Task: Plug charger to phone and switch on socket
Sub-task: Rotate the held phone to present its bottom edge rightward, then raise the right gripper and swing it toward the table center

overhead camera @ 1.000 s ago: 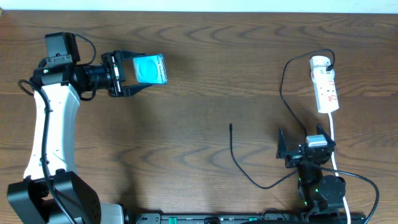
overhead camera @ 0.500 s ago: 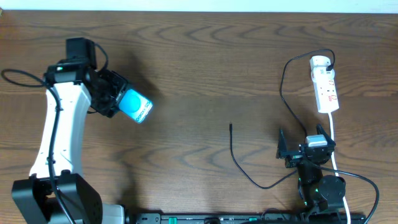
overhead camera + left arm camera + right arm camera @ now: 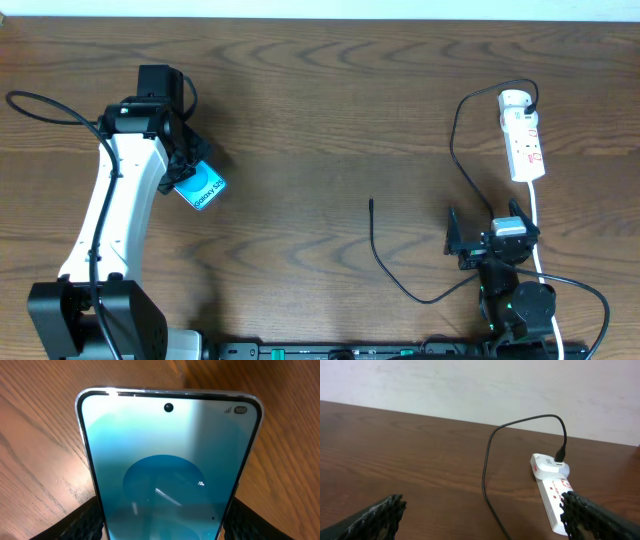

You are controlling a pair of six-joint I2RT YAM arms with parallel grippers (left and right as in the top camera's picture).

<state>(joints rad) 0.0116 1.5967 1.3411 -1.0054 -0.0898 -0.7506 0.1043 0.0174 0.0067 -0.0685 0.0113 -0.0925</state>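
The phone (image 3: 199, 187), with its cyan screen and "Galaxy" text, is held slantwise over the left part of the table. My left gripper (image 3: 186, 172) is shut on its long edges. In the left wrist view the phone (image 3: 170, 465) fills the frame, and a black finger (image 3: 82, 522) presses each side. The charger's plug tip (image 3: 371, 204) lies on the wood at mid-table, and its thin black cable (image 3: 385, 268) curls toward the right arm. The white socket (image 3: 524, 140) lies at the far right. My right gripper (image 3: 486, 224) stands open and empty below it, the socket (image 3: 554, 500) just ahead.
A black cable (image 3: 487, 460) loops from the white adapter (image 3: 514, 99) at the socket's far end down across the wood. The socket's white cord (image 3: 536, 225) runs past the right arm's base. A pale wall (image 3: 480, 385) rises behind the table's far edge.
My left arm has swung the phone down and to the left, turning it from nearly level to slanted. The right arm, the charger and the socket have not moved.
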